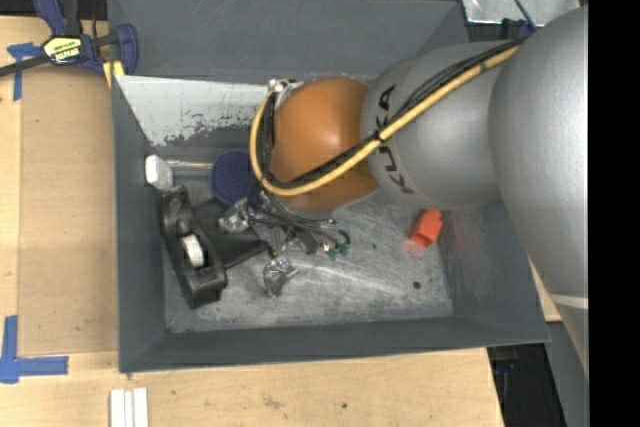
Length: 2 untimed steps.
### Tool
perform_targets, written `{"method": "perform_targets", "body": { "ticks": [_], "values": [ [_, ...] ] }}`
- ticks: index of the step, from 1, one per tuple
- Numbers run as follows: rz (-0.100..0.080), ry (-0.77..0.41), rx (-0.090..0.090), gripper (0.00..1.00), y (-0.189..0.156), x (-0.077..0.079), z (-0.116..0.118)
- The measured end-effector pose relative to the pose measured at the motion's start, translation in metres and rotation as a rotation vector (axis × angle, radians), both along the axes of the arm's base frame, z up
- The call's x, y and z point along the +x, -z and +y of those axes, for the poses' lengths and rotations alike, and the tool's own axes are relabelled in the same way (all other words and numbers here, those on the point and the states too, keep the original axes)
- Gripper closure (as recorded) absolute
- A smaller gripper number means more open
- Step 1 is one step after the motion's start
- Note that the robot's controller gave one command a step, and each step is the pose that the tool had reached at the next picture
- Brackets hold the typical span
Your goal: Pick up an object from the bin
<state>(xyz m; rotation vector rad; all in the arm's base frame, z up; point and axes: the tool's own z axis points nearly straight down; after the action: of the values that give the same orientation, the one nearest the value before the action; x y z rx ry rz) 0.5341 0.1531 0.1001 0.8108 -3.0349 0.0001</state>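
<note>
My gripper (283, 240) shows as a metal mechanism under the orange dome, low in the left middle of the bin. It sits right beside the black tape dispenser (192, 253), which lies along the bin's left side with its arm pointing toward the gripper. A dark blue round thing (230, 177) lies just behind the gripper, partly hidden by the dome. A small green piece (341, 246) lies on the floor at the gripper's right. Nothing can be made out held in the gripper.
A clear tube with a white cap (160, 171) lies at the back left by the bin's wall. A small orange block (425, 228) rests on the floor to the right. The arm and its dome cover the bin's back middle and right.
</note>
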Motion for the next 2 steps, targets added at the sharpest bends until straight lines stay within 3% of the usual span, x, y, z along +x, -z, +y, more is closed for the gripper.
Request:
{"method": "perform_targets", "body": {
  "ticks": [1,2],
  "values": [
    [-0.004,-0.201,0.001,0.0,0.027,0.006,0.004],
    [-0.015,-0.391,0.003,0.0,0.026,-0.007,0.0]
  ]
}}
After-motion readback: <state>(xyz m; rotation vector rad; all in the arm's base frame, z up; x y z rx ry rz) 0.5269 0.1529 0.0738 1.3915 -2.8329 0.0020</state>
